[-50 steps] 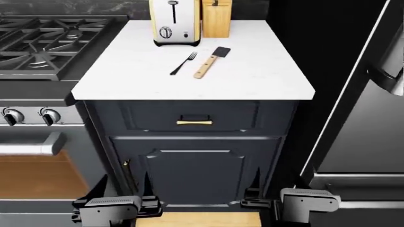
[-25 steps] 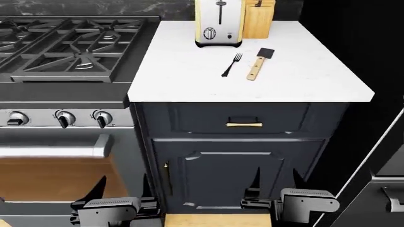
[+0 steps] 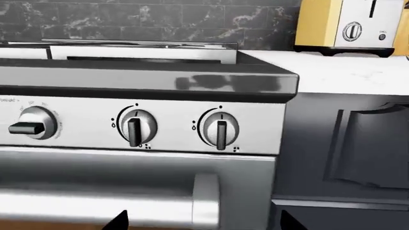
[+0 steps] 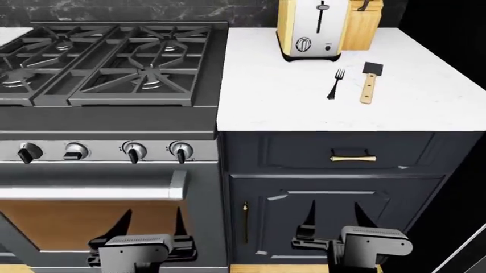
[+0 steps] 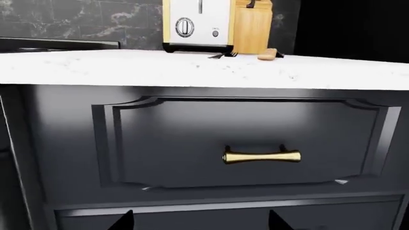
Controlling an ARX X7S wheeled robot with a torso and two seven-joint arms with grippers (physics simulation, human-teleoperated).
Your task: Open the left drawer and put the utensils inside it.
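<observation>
The left drawer [image 4: 349, 151] is closed under the white counter, its brass handle [image 4: 352, 158] showing; the right wrist view faces its dark front [image 5: 249, 139] and handle [image 5: 261, 156]. The fork [image 4: 336, 83] and the wooden-handled spatula [image 4: 370, 83] lie side by side on the counter top in front of the toaster; they lie well back from the counter edge. My left gripper [image 4: 150, 220] hangs open low before the oven door. My right gripper [image 4: 333, 214] is open low before the cabinet door, below the drawer. Neither holds anything.
A gas stove [image 4: 114, 57] with knobs [image 4: 180, 151] and a silver oven handle [image 4: 91, 190] fills the left. A toaster [image 4: 310, 31] and wooden knife block [image 4: 363, 23] stand at the counter's back. A tall panelled cabinet door [image 4: 334, 222] sits below the drawer.
The view has shifted left: the counter, drawer and utensils slid rightward in the head view and more of the stove came into sight. Both grippers stay low and open.
</observation>
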